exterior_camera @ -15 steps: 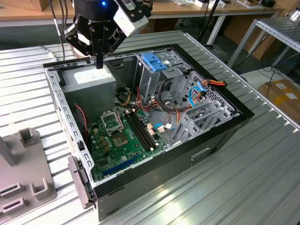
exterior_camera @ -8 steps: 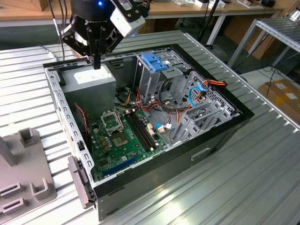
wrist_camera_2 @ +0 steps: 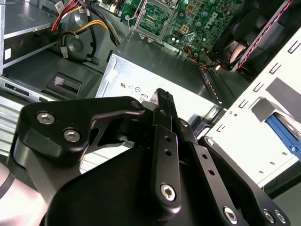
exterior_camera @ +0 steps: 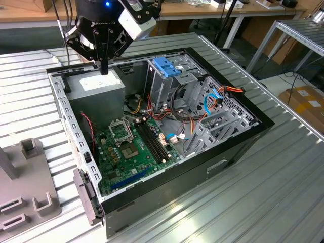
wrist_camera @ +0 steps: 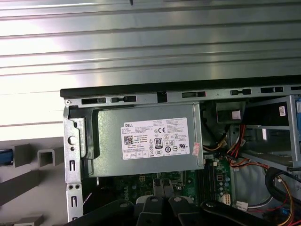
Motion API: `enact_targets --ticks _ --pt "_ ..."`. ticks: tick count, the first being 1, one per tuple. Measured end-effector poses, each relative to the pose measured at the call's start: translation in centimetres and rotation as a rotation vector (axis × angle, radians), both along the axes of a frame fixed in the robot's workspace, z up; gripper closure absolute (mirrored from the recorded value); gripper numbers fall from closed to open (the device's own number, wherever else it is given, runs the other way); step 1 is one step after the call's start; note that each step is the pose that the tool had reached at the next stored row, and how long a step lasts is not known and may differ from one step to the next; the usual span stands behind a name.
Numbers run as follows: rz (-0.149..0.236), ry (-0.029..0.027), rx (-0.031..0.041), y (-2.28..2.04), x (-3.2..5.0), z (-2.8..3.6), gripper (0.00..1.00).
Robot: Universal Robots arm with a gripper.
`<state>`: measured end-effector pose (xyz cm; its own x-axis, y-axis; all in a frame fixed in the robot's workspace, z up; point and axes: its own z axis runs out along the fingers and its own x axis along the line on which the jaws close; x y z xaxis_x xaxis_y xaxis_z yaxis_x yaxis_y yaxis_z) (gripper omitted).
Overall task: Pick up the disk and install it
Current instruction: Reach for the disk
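Above the power supply [exterior_camera: 96,87] in the case's [exterior_camera: 62,109] far corner, we find the claw [exterior_camera: 105,70] pinched narrow and empty; we judge the disk not yet picked up.

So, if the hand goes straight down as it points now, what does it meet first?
Probably the top of the grey power supply, near its white label; the hand hangs above it, gap unclear.
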<state>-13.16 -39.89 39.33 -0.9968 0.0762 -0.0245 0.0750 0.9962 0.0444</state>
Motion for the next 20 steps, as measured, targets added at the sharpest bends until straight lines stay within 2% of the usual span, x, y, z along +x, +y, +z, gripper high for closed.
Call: enact_targets --ticks 6,13,20 --pt "0.0 0.0 0.0 0.0 -0.03 0.0 0.89" --pt "0.0 0.0 0.0 0.01 -0.98 0.0 0.89" --pt "0.0 0.0 0.0 0.0 -1.09 0.0 0.89"
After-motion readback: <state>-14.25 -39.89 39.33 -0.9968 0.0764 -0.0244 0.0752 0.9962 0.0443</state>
